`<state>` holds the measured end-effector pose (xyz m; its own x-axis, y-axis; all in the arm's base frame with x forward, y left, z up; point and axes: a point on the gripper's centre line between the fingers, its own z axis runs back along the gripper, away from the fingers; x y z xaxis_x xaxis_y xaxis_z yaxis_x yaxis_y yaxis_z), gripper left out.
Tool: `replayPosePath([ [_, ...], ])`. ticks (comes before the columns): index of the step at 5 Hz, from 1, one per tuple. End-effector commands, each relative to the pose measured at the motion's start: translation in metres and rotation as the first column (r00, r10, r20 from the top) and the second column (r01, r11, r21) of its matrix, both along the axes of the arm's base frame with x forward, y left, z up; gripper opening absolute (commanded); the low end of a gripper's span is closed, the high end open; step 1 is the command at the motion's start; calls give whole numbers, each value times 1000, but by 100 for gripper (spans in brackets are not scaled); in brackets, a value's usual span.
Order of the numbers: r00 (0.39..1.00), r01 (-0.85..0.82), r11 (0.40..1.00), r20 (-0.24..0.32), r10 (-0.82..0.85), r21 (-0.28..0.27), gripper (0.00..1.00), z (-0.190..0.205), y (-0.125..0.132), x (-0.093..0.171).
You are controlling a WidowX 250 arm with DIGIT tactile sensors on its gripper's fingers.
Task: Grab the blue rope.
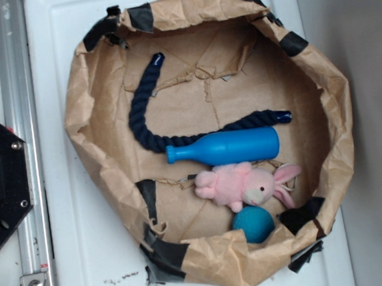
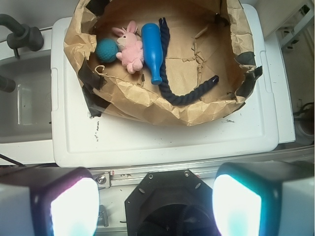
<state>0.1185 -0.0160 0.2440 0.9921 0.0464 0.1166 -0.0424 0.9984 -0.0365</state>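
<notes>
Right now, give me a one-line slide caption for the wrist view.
Open gripper held back from the paper-lined basket, where the blue rope curves beside the blue bottle.

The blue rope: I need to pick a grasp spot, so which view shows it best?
The exterior view: the blue rope lies in full curve from above, both capped ends visible. The wrist view shows the rope smaller, from afar, partly behind the blue bottle.

Looking like a robotics lab setup: crumpled paper bin (image 1: 82, 119) patched with black tape, sitting on a white plastic lid (image 2: 162, 137), beside an aluminium rail (image 1: 17, 98) and black mounting plate (image 1: 0, 180), toys lying inside.
</notes>
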Motion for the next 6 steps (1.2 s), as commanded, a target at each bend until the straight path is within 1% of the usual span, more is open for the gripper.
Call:
replayPosePath([
  [1, 1000, 0, 1000, 0, 0, 0, 100, 0, 0, 0],
  [2, 999, 34, 996, -1, -34, 81, 100, -27, 13, 48],
  [3, 996, 78, 993, 25, -80, 92, 100, -62, 24, 90],
  [4, 988, 144, 983, 30, -148, 112, 100, -97, 31, 106],
  [5, 985, 170, 958, -69, -158, 232, 100, -145, 40, 110],
  [6, 985, 170, 958, -69, -158, 232, 100, -145, 40, 110],
])
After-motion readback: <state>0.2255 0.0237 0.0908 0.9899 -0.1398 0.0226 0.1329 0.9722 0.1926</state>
